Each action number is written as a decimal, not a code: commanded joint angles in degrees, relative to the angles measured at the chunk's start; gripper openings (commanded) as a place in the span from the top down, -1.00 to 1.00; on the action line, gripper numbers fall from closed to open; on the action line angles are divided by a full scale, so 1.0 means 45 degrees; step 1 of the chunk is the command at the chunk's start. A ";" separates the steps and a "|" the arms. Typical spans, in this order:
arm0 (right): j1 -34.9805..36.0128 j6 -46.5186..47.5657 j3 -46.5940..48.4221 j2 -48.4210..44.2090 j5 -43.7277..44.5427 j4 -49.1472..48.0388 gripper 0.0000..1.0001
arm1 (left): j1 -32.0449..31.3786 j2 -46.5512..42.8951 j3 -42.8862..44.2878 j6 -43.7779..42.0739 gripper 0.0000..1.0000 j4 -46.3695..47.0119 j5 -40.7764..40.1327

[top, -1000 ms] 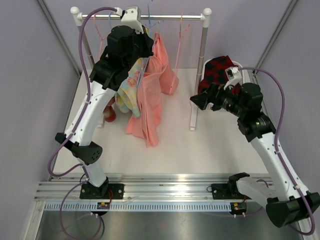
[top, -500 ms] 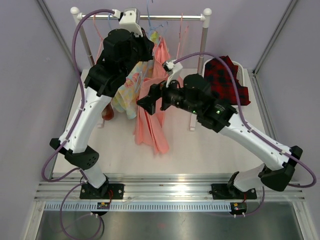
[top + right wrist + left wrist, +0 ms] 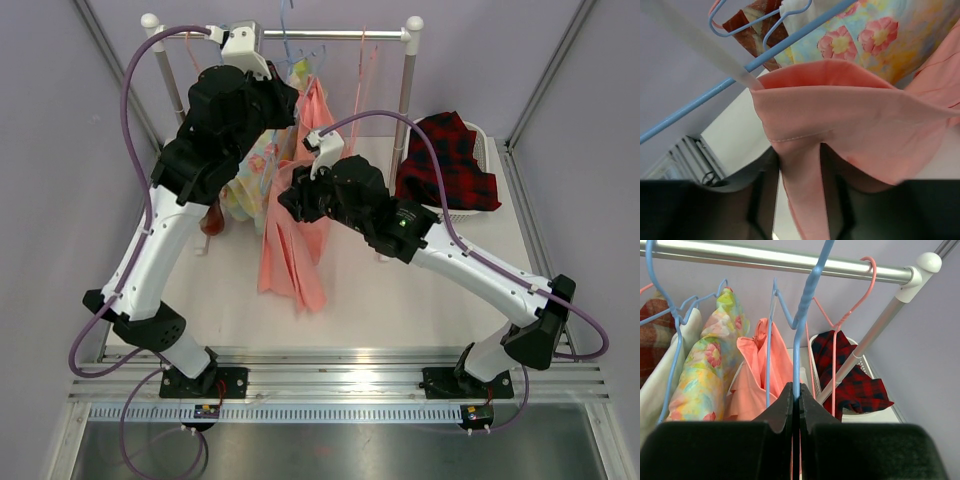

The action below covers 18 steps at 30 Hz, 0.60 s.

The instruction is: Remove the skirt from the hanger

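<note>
The pink skirt [image 3: 292, 245] hangs from a blue hanger [image 3: 810, 290] under the rack rail, and its cloth drops to the table. At the top of the rack, my left gripper [image 3: 796, 395] is shut on the blue hanger's wire, just below the hook. My right gripper [image 3: 290, 195] is at the skirt's upper part. In the right wrist view a fold of the skirt [image 3: 850, 100] fills the gap between the two fingers of my right gripper [image 3: 800, 165], which are closing on it from both sides. The hanger's bar [image 3: 790, 42] runs just above.
The metal rail [image 3: 340, 34] rests on metal posts [image 3: 400, 110]. A floral garment [image 3: 705, 365], a white one [image 3: 660, 385] and a brown plaid one [image 3: 652, 325] hang to the left. An empty pink hanger [image 3: 867, 270] hangs to the right. A white basket [image 3: 487, 150] holds red plaid cloth [image 3: 450, 160].
My right arm swung left from the basket to the skirt, and its jaws are closing on a fold of the cloth. The left arm kept its hold on the hanger and rose slightly.
</note>
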<state>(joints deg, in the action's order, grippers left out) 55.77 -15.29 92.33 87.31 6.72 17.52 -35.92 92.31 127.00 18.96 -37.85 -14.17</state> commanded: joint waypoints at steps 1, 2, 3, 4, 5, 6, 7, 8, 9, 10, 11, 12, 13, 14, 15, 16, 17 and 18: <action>0.0029 0.0077 0.0243 0.0012 0.0714 -0.0943 0.30 | -0.0025 -0.1002 -0.0134 0.0259 1.00 0.1691 -0.0131; 0.0029 0.0174 0.0243 0.0012 0.0694 -0.0963 0.42 | -0.0025 -0.1118 -0.0214 0.0278 1.00 0.1749 -0.0131; 0.0048 0.0175 0.0282 0.0070 0.0675 -0.0944 0.49 | -0.0025 -0.1158 -0.0292 0.0337 1.00 0.1808 -0.0131; 0.0029 0.0194 0.0301 0.0090 0.0674 -0.0924 0.58 | -0.0025 -0.1178 -0.0389 0.0395 1.00 0.1828 -0.0131; 0.0048 0.0194 0.0302 0.0091 0.0674 -0.0924 0.74 | -0.0025 -0.1236 -0.0429 0.0435 1.00 0.1847 -0.0131; 0.0029 0.0175 0.0282 0.0091 0.0674 -0.0924 0.81 | -0.0025 -0.1256 -0.0449 0.0532 1.00 0.1886 -0.0131; 0.0068 0.0098 0.0263 0.0071 0.0636 -0.0982 0.95 | -0.0025 -0.1295 -0.0545 0.0610 1.00 0.1925 -0.0093; 0.0049 0.0039 0.0224 0.0052 0.0558 -0.1021 1.00 | -0.0025 -0.1334 -0.0566 0.0688 1.00 0.2003 -0.0054; 0.0068 0.0019 0.0185 -0.0026 0.0499 -0.1099 1.00 | -0.0025 -0.1315 -0.0605 0.0708 1.00 0.2042 -0.0053; 0.0223 0.0057 0.0184 -0.0085 0.0441 -0.1119 1.00 | -0.0064 -0.1334 -0.0644 0.0689 1.00 0.2082 -0.0053; 0.0321 0.0135 0.0184 -0.0182 0.0324 -0.1158 1.00 | -0.0084 -0.1315 -0.0702 0.0650 1.00 0.2101 -0.0111; 0.0438 0.0194 0.0300 -0.0318 0.0304 -0.1120 1.00 | -0.0084 -0.1237 -0.0722 0.0611 1.00 0.2121 -0.0151; 0.0555 0.0330 0.0418 -0.0378 0.0284 -0.1023 1.00 | -0.0103 -0.1198 -0.0780 0.0591 1.00 0.2179 -0.0228; 0.0846 0.0447 0.0612 -0.0436 0.0187 -0.0829 1.00 | -0.0103 -0.1159 -0.0897 0.0533 1.00 0.2257 -0.0268; 0.1004 0.0487 0.0981 -0.0514 0.0205 -0.0440 1.00 | -0.0103 -0.1081 -0.0956 0.0494 1.00 0.2335 -0.0326; 0.1180 0.0642 0.1198 -0.0554 0.0264 -0.0243 1.00 | -0.0123 -0.1022 -0.1034 0.0474 1.00 0.2413 -0.0385; 0.1645 0.0740 0.1355 -0.0612 0.0342 -0.0067 1.00 | -0.0123 -0.0983 -0.1189 0.0416 1.00 0.2569 -0.0501; 0.1901 0.0819 0.1646 -0.0767 0.0478 0.0167 1.00 | -0.0123 -0.0925 -0.1268 0.0415 1.00 0.2648 -0.0561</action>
<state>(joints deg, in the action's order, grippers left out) 60.25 -13.65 93.89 87.29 8.19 18.85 -36.21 89.60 121.62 21.26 -35.11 -14.68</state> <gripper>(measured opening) 0.019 0.025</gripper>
